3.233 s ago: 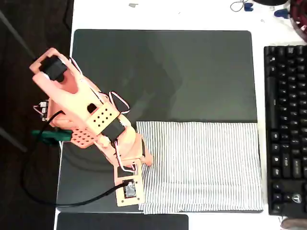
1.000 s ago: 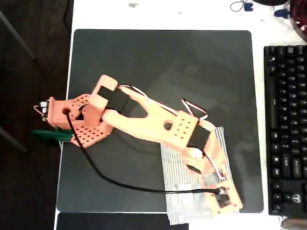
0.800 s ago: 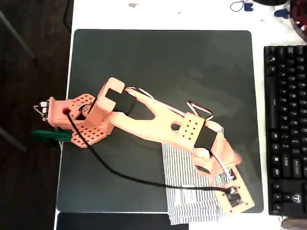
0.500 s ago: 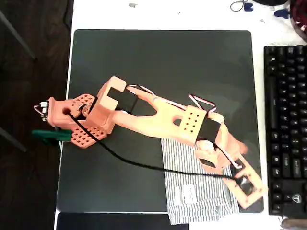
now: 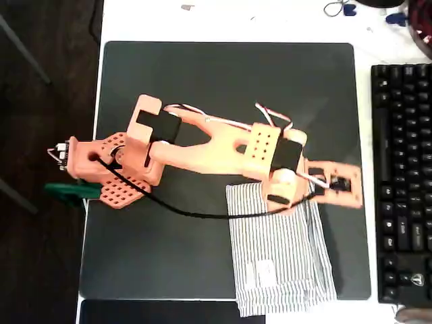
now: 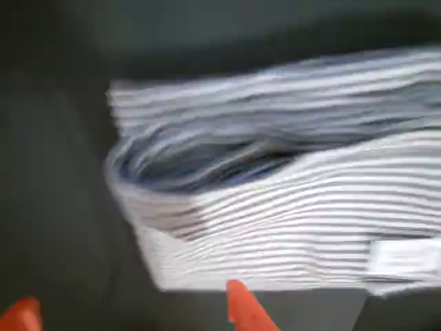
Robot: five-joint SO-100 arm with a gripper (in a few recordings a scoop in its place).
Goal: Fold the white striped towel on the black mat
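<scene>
The white striped towel [image 5: 280, 253] lies folded into a narrow stack on the front right part of the black mat [image 5: 229, 88], its small white label [image 5: 260, 273] facing up. The orange arm reaches across the mat, and my gripper [image 5: 336, 183] hovers just past the towel's far right corner. In the wrist view the towel [image 6: 275, 200] shows loose stacked layers, with its label [image 6: 403, 256] at the right. My gripper [image 6: 131, 318] is open, its orange fingertips [image 6: 241, 310] apart over the dark mat [image 6: 55, 172] with nothing between them.
A black keyboard [image 5: 401, 182] runs along the mat's right side. A glossy black slab [image 5: 169, 313] lies at the front edge. A green clamp [image 5: 67, 191] holds the arm's base at the left. Small items [image 5: 347, 9] sit at the back right.
The towel, spread wide 3.2 s ago, now lies folded over to the right. Over the last second the gripper swung from the towel's front right corner to beyond its far right corner.
</scene>
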